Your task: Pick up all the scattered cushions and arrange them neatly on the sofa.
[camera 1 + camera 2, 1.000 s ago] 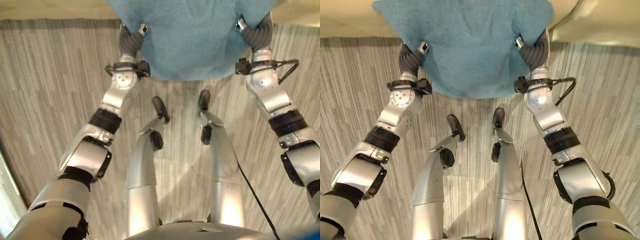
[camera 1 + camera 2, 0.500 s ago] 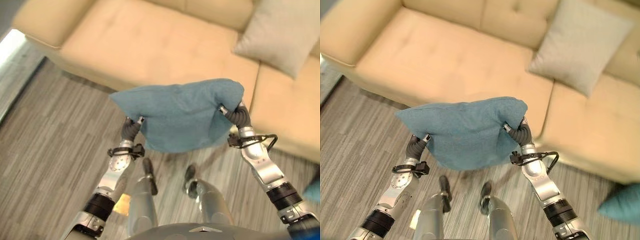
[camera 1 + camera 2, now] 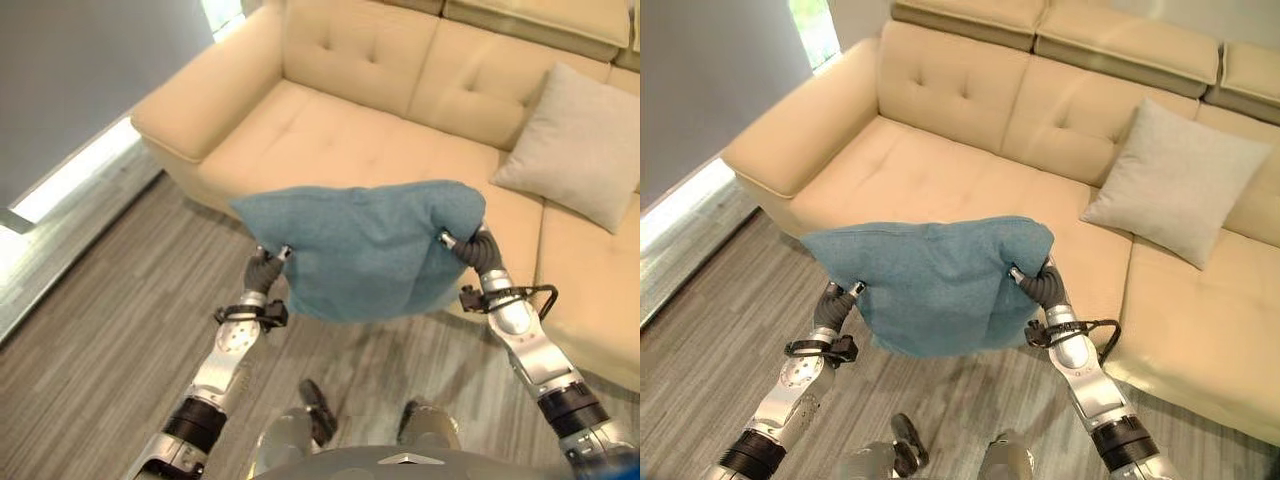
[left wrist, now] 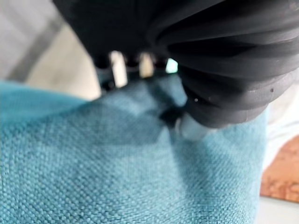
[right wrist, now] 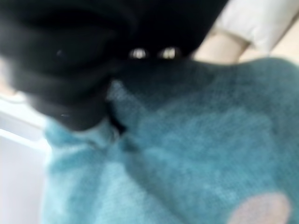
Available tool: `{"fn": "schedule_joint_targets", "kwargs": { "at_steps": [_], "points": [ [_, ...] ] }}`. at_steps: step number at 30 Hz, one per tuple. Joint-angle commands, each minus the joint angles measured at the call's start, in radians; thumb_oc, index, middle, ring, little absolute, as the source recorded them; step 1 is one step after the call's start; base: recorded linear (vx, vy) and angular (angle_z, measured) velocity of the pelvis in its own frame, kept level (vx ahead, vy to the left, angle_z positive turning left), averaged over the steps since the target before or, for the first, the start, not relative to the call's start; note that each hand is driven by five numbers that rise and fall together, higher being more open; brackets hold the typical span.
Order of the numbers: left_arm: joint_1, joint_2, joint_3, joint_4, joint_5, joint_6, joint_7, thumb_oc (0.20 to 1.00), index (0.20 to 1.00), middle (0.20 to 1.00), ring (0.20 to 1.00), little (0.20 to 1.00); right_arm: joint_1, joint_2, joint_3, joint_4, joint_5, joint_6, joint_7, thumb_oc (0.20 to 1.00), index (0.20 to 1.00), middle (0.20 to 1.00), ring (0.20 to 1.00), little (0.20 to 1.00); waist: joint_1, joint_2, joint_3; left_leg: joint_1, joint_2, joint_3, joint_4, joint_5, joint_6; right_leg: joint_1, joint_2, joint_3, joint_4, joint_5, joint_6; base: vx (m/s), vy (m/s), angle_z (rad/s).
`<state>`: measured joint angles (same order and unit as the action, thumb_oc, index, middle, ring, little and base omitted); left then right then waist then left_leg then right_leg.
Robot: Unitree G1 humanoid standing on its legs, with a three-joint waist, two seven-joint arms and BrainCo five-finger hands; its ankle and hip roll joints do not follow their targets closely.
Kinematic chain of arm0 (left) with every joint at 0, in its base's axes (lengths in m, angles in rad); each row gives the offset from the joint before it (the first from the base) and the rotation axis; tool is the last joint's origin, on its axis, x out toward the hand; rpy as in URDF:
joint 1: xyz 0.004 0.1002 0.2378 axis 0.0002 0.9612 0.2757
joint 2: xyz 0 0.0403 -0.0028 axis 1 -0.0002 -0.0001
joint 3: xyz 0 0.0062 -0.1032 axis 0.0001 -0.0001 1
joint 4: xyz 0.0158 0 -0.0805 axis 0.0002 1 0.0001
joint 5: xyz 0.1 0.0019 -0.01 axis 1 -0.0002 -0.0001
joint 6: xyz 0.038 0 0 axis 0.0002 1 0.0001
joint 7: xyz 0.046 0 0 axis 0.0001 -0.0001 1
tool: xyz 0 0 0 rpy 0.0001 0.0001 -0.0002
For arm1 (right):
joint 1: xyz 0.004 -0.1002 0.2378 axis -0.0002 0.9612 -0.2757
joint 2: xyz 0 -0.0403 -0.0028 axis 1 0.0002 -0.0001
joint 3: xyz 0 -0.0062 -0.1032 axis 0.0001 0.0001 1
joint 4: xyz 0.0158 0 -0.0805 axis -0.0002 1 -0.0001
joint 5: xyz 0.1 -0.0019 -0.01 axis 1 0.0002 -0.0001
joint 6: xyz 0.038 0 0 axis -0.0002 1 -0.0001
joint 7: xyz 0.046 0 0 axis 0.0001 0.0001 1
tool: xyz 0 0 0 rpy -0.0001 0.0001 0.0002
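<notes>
- A teal cushion (image 3: 365,250) hangs in the air between the two hands, above the grey wood-look floor (image 3: 120,340) and just in front of the sofa's front edge.
- It is held up broadside, its upper edge roughly level and its lower edge broad and nearly straight.
- The left hand (image 3: 262,270) is at the cushion's left edge; in the left wrist view its dark cover lies right against the teal cloth and a few fingers (image 4: 118,68) reach over the edge, so it appears to pinch the cloth, though the view is too close to be sure.
- The right hand (image 3: 1037,284) is at the cushion's upper right corner, the cloth bunched around it; the right wrist view is dark, and how its fingers grip cannot be told for certain.
- Beyond the cushion stands a cream sofa (image 3: 970,130) with tufted back cushions and a broad left armrest.
- A pale beige cushion (image 3: 1175,180) leans against the sofa's back on the right part of the seat, well apart from the teal one.
</notes>
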<state>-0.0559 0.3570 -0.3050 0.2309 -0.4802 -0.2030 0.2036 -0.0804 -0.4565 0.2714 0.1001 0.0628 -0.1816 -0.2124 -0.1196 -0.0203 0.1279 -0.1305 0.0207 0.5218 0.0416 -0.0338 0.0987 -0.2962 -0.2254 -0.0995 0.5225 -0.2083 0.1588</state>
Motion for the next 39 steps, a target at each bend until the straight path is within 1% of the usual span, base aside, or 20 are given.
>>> {"fn": "schedule_joint_targets", "kwargs": {
  "at_steps": [1,3,6,7,9,11,14,15,16,18,21,24,25,27,29,33,34,36,37,39],
  "points": [
    [-0.061,-0.029,-0.023,-0.078,0.049,-0.074,-0.080,0.200,0.200,0.200,0.200,0.200,-0.068,-0.006,-0.023,-0.084,0.011,-0.085,0.036,0.200,0.200,0.200,0.200,0.200,-0.017,-0.002,0.012,0.066,0.045,-0.039,0.023,-0.016,-0.103,0.034,0.107,-0.026,-0.315,0.195,-0.020,0.25,-0.068,0.47],
    [-0.065,-0.041,-0.025,-0.063,0.064,-0.072,-0.085,0.200,0.200,0.200,0.200,0.200,-0.029,-0.008,-0.047,-0.085,0.016,-0.083,0.045,0.200,0.200,0.200,0.200,0.200,-0.052,-0.010,0.015,0.106,0.006,-0.099,0.023,-0.046,-0.104,-0.011,0.142,0.035,-0.367,0.232,-0.004,0.32,-0.085,0.69],
    [-0.058,-0.059,-0.033,-0.057,0.071,-0.074,-0.105,0.200,0.200,0.200,0.200,0.200,0.016,-0.016,-0.079,-0.085,0.021,-0.087,0.057,0.200,0.200,0.200,0.200,0.200,-0.056,-0.026,-0.003,0.110,-0.007,-0.132,0.055,-0.068,-0.109,0.043,0.158,0.062,-0.387,0.234,-0.027,0.25,-0.152,1.16],
    [-0.044,-0.076,-0.044,-0.062,0.062,-0.069,-0.124,0.200,0.200,0.200,0.200,0.200,0.067,-0.035,-0.124,-0.092,0.029,-0.091,0.065,0.200,0.200,0.200,0.200,0.200,-0.066,-0.033,-0.027,0.100,0.022,-0.120,0.133,-0.082,-0.146,0.105,0.153,0.014,-0.412,0.225,-0.051,0.32,-0.326,1.24],
    [-0.039,-0.079,-0.049,-0.065,0.056,-0.065,-0.131,0.200,0.200,0.200,0.200,0.200,0.081,-0.040,-0.137,-0.096,0.030,-0.091,0.067,0.200,0.200,0.200,0.200,0.200,-0.073,-0.037,-0.033,0.085,0.054,-0.107,0.197,-0.079,-0.160,0.134,0.149,-0.011,-0.433,0.224,-0.059,0.20,-0.210,1.21],
    [-0.019,-0.084,-0.049,-0.066,0.056,-0.054,-0.145,0.200,0.200,0.200,0.200,0.200,0.102,-0.050,-0.148,-0.108,0.044,-0.092,0.077,0.200,0.200,0.200,0.200,0.200,-0.066,-0.049,-0.036,0.047,0.120,-0.097,0.326,-0.050,-0.188,0.204,0.165,-0.035,-0.483,0.214,-0.079,0.23,-0.167,0.83],
    [-0.005,-0.079,-0.046,-0.076,0.064,-0.043,-0.151,0.200,0.200,0.200,0.200,0.200,0.106,-0.050,-0.147,-0.114,0.038,-0.089,0.084,0.200,0.200,0.200,0.200,0.200,-0.051,-0.061,-0.046,0.016,0.115,-0.134,0.244,-0.052,-0.176,0.231,0.161,-0.034,-0.503,0.207,-0.074,0.19,-0.041,-0.01],
    [-0.002,-0.073,-0.043,-0.082,0.072,-0.041,-0.148,0.200,0.200,0.200,0.200,0.200,0.103,-0.049,-0.146,-0.116,0.038,-0.087,0.082,0.200,0.200,0.200,0.200,0.200,-0.038,-0.067,-0.049,-0.016,0.113,-0.165,0.204,-0.013,-0.177,0.237,0.162,-0.026,-0.500,0.202,-0.077,0.31,0.022,-0.39],
    [-0.004,-0.070,-0.040,-0.098,0.063,-0.043,-0.132,0.200,0.200,0.200,0.200,0.200,0.090,-0.043,-0.143,-0.104,0.050,-0.080,0.068,0.200,0.200,0.200,0.200,0.200,-0.005,-0.067,-0.038,-0.088,0.136,-0.227,0.113,0.099,-0.199,0.277,0.183,-0.005,-0.479,0.151,-0.094,0.47,0.108,-0.39],
    [0.008,-0.072,-0.040,-0.100,0.061,-0.038,-0.138,0.200,0.200,0.200,0.200,0.200,0.105,-0.034,-0.152,-0.113,0.045,-0.078,0.074,0.200,0.200,0.200,0.200,0.200,-0.008,-0.050,-0.051,-0.032,0.126,-0.191,0.052,0.089,-0.188,0.289,0.185,0.001,-0.446,0.124,-0.087,0.39,0.175,-0.32],
    [0.006,-0.065,-0.049,-0.107,0.060,-0.037,-0.137,0.200,0.200,0.200,0.200,0.200,0.089,-0.015,-0.140,-0.103,0.039,-0.073,0.073,0.200,0.200,0.200,0.200,0.200,-0.007,-0.047,-0.051,0.008,0.087,-0.149,0.057,0.047,-0.158,0.287,0.149,0.011,-0.366,0.100,-0.064,0.20,0.183,-0.53],
    [0.002,-0.060,-0.048,-0.108,0.060,-0.035,-0.135,0.200,0.200,0.200,0.200,0.200,0.074,-0.006,-0.133,-0.096,0.035,-0.071,0.073,0.200,0.200,0.200,0.200,0.200,-0.006,-0.042,-0.054,0.029,0.071,-0.122,0.051,0.028,-0.136,0.255,0.129,0.026,-0.296,0.111,-0.047,0.14,0.173,-0.66],
    [0.003,-0.050,-0.041,-0.114,0.060,-0.038,-0.134,0.200,0.200,0.200,0.200,0.200,0.057,0.003,-0.125,-0.096,0.037,-0.071,0.076,0.200,0.200,0.200,0.200,0.200,-0.006,-0.035,-0.050,0.057,0.053,-0.093,0.041,0.001,-0.110,0.219,0.106,0.029,-0.211,0.133,-0.027,0.18,0.215,-0.75],
    [0.007,-0.043,-0.031,-0.121,0.059,-0.042,-0.133,0.200,0.200,0.200,0.200,0.200,0.042,0.009,-0.113,-0.092,0.040,-0.072,0.084,0.200,0.200,0.200,0.200,0.200,-0.015,-0.031,-0.039,0.089,0.037,-0.074,0.039,-0.017,-0.091,0.181,0.091,0.035,-0.124,0.169,-0.005,0.14,0.150,-0.55],
    [0.009,-0.039,-0.015,-0.120,0.058,-0.048,-0.125,0.200,0.200,0.200,0.200,0.200,0.028,0.018,-0.101,-0.084,0.041,-0.074,0.085,0.200,0.200,0.200,0.200,0.200,-0.009,-0.024,-0.031,0.107,0.030,-0.048,0.036,-0.033,-0.083,0.142,0.071,-0.001,-0.090,0.177,0.001,0.10,0.077,-0.47],
    [0.024,-0.040,0.009,-0.124,0.040,-0.056,-0.122,0.200,0.200,0.200,0.200,0.200,0.001,0.011,-0.080,-0.075,0.039,-0.075,0.094,0.200,0.200,0.200,0.200,0.200,-0.006,-0.013,-0.030,0.151,0.017,-0.019,0.009,-0.054,-0.092,0.078,0.063,-0.096,-0.185,0.180,-0.015,0.12,-0.003,-0.52],
    [0.027,-0.038,0.022,-0.131,0.030,-0.056,-0.121,0.200,0.200,0.200,0.200,0.200,-0.012,0.011,-0.076,-0.076,0.042,-0.077,0.097,0.200,0.200,0.200,0.200,0.200,0.000,-0.009,-0.023,0.196,0.002,-0.015,-0.004,-0.090,-0.104,0.013,0.029,-0.217,-0.240,0.214,-0.005,0.29,-0.053,-0.55],
    [0.023,-0.035,0.035,-0.135,0.034,-0.053,-0.124,0.200,0.200,0.200,0.200,0.200,-0.023,0.016,-0.075,-0.073,0.038,-0.078,0.096,0.200,0.200,0.200,0.200,0.200,0.001,-0.007,-0.018,0.219,0.003,-0.007,-0.008,-0.108,-0.111,0.006,0.003,-0.350,-0.327,0.247,0.005,0.24,-0.123,-0.91],
    [0.024,-0.036,0.036,-0.136,0.035,-0.053,-0.139,0.200,0.200,0.200,0.200,0.200,-0.017,0.013,-0.081,-0.074,0.039,-0.075,0.104,0.200,0.200,0.200,0.200,0.200,-0.003,-0.012,-0.022,0.225,-0.002,-0.011,-0.002,-0.120,-0.113,0.023,0.003,-0.365,-0.356,0.242,0.003,0.18,-0.166,-0.58],
    [0.024,-0.055,0.020,-0.121,0.043,-0.049,-0.152,0.200,0.200,0.200,0.200,0.200,0.012,0.003,-0.101,-0.070,0.034,-0.076,0.104,0.200,0.200,0.200,0.200,0.200,-0.025,-0.024,-0.034,0.233,-0.003,-0.013,0.046,-0.151,-0.120,0.055,0.023,-0.330,-0.361,0.250,-0.007,0.21,-0.165,0.06]
  ]
}}
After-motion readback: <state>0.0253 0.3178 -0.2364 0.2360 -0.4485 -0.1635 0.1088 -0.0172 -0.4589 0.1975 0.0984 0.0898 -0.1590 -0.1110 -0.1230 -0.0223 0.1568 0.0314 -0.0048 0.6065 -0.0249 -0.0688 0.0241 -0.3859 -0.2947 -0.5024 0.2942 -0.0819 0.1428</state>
